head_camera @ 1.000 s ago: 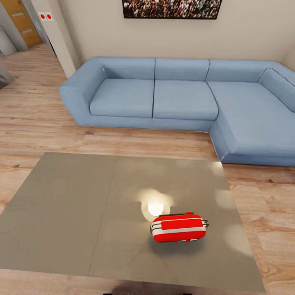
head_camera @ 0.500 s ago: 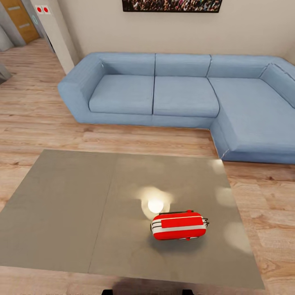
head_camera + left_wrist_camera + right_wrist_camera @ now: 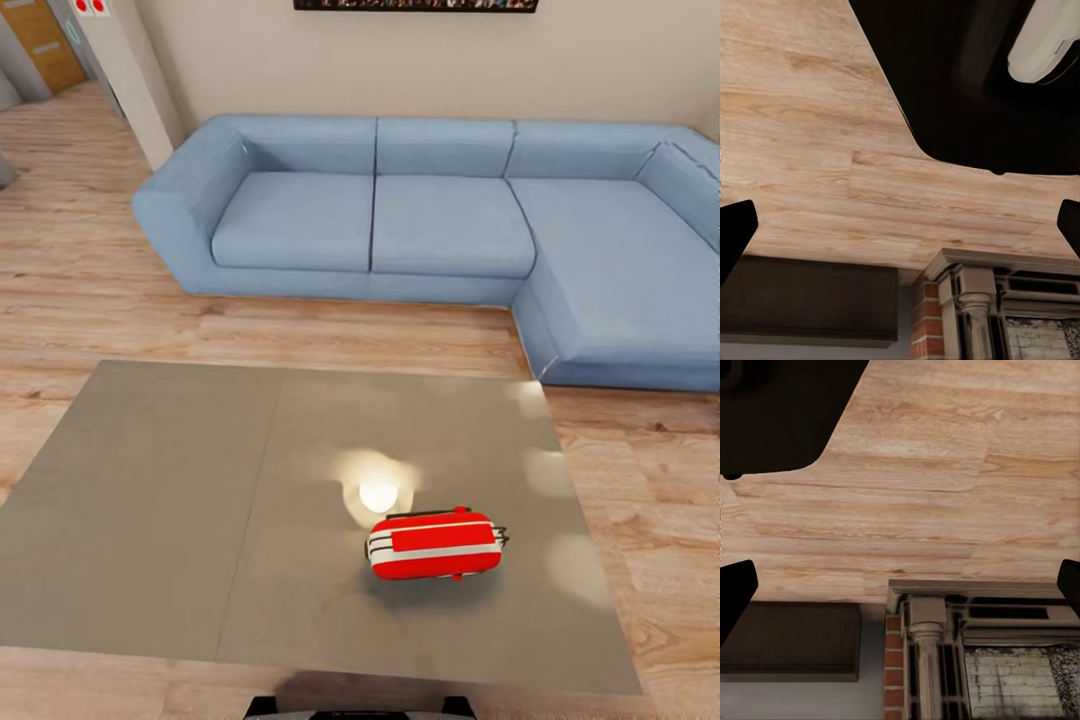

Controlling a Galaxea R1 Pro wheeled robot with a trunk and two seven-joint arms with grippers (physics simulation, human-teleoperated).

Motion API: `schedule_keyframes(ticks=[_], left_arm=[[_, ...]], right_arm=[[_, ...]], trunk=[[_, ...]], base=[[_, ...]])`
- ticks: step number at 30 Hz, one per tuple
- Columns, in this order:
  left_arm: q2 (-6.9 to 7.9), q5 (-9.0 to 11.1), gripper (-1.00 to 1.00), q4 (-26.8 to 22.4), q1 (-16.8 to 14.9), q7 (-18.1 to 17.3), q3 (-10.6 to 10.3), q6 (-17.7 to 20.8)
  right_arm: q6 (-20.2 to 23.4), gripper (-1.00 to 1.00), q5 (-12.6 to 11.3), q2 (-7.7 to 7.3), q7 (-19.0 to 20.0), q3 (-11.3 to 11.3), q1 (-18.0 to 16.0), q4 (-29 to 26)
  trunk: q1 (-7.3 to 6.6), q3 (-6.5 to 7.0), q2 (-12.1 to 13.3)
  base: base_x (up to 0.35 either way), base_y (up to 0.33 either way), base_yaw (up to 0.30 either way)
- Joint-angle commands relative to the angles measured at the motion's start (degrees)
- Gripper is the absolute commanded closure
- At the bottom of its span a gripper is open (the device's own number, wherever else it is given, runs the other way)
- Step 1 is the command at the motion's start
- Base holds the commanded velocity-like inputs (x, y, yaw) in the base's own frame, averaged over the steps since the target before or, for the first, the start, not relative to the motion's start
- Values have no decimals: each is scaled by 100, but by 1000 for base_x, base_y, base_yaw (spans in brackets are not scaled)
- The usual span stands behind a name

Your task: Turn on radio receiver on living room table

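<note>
The red radio receiver (image 3: 435, 545) with its white band lies on the low grey table (image 3: 170, 500), right of the seam and towards the near edge, beside a bright lamp reflection. The living room's wood plank floor (image 3: 90, 290) surrounds the table. In the left wrist view my left gripper (image 3: 900, 232) is open over bare floor, its dark fingertips (image 3: 735, 232) far apart. In the right wrist view my right gripper (image 3: 900, 592) is open too, with nothing between its fingers. Both hang away from the radio.
A blue L-shaped sofa (image 3: 440, 220) stands behind the table against the beige wall, its right arm reaching forward. A strip of floor separates sofa and table. My base (image 3: 360, 708) sits at the table's near edge. A brick fireplace (image 3: 975, 660) appears past the gripper.
The whole head view has shifted: sofa, table and radio sit slightly higher in the picture and more of my base has come into sight. The radio has not moved on the table.
</note>
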Motion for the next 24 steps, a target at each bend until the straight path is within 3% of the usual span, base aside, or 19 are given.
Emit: schedule_keyframes(ticks=[1, 24], left_arm=[[0, 0, -100, 0, 0, 1, 0, -1], [0, 0, -100, 0, -2, 1, 0, -2]], right_arm=[[0, -100, 0, 0, 0, -1, 0, 0], [0, -100, 0, 4, 0, 6, 0, 0]], trunk=[[0, -9, 0], [0, -214, 0]], base=[[0, 0, -81], [0, 0, -91]])
